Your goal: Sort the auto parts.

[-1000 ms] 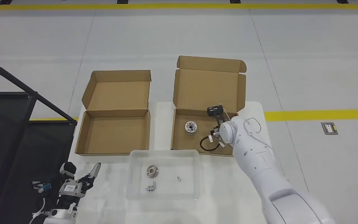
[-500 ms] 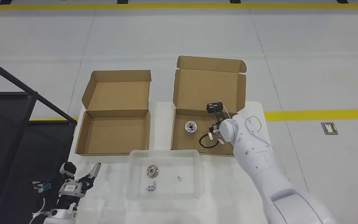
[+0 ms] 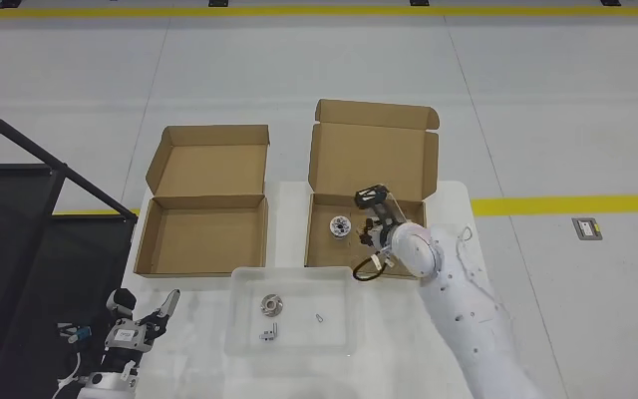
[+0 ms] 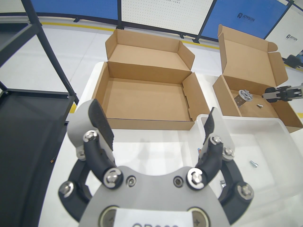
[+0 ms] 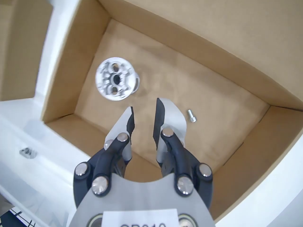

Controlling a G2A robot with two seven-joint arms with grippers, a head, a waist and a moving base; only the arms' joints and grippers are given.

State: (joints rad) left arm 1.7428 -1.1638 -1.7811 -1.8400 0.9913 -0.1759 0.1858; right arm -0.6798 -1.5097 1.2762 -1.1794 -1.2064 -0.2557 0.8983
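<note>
While the right claw (image 5: 144,105) hangs parted and empty, a round silver hub (image 5: 114,81) and small steel bolt (image 5: 192,115) are seen boxed just ahead; three metal parts (image 3: 270,302) are left in the clear plastic tray (image 3: 291,270) behind.

An industrial robotics hall, laid out as a sorting station.

I work on a wide, pale grey floor (image 3: 299,70) marked off with yellow lines (image 3: 558,205) of the factory kind. Beyond my white tabletop (image 3: 289,229) runs a row of blue and white pegboard partition panels (image 4: 151,8) on black feet, and a black metal rack (image 4: 30,119) stands at my left. The tabletop itself is arranged as a work cell: open cardboard boxes (image 3: 199,239), a clear plastic tray (image 3: 334,299) and loose metal parts (image 3: 270,302).
</note>
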